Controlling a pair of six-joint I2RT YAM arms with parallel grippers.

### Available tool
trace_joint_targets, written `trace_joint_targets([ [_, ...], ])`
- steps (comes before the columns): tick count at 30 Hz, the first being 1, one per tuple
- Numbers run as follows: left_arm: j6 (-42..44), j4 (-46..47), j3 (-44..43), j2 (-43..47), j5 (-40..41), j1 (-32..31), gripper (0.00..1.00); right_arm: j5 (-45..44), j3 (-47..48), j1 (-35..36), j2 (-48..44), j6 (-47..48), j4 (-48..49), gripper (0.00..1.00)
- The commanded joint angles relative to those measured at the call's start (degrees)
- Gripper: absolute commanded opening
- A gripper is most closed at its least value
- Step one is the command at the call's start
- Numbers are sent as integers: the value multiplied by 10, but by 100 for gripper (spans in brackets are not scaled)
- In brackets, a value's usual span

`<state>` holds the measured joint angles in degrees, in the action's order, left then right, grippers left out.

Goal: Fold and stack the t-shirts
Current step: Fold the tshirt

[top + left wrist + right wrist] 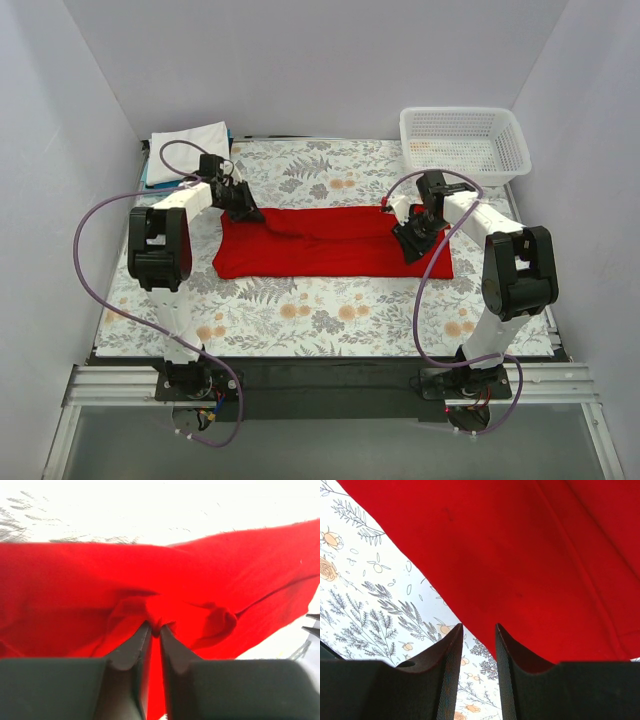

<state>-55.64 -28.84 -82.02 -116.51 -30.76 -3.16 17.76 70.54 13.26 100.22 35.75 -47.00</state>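
While low, left end effector (155, 628) tight on red t-shirt (70, 587).

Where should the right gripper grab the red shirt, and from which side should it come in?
Probably the edge of the red shirt just ahead of the right gripper, coming low from the tablecloth side. The cloth lies flat there with its edge exposed, so the open fingers can straddle it, as the left gripper pinches its end.

Overhead wide — both wrists close on shirt (330, 250).
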Motion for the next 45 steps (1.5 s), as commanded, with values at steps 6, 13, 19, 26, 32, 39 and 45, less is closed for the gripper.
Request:
trace_joint_targets([
  [6,-79,130,79,96,-15,60,32,-12,-8,1,-19,9,2,38],
  [13,25,115,127,151,-48,40,27,-11,26,-14,-10,1,2,37],
  [19,63,71,139,129,21,-41,4,-21,58,-24,19,-4,2,31],
  [26,60,64,48,41,43,-96,0,-31,69,-30,35,-6,2,30],
  [32,51,68,-75,-47,38,-104,1,-29,55,-31,30,-6,2,29],
  [39,62,49,-78,-46,64,-105,3,-36,78,-31,30,-5,2,30],
  [45,101,48,42,99,119,-102,17,-60,141,-31,76,-9,14,31],
])
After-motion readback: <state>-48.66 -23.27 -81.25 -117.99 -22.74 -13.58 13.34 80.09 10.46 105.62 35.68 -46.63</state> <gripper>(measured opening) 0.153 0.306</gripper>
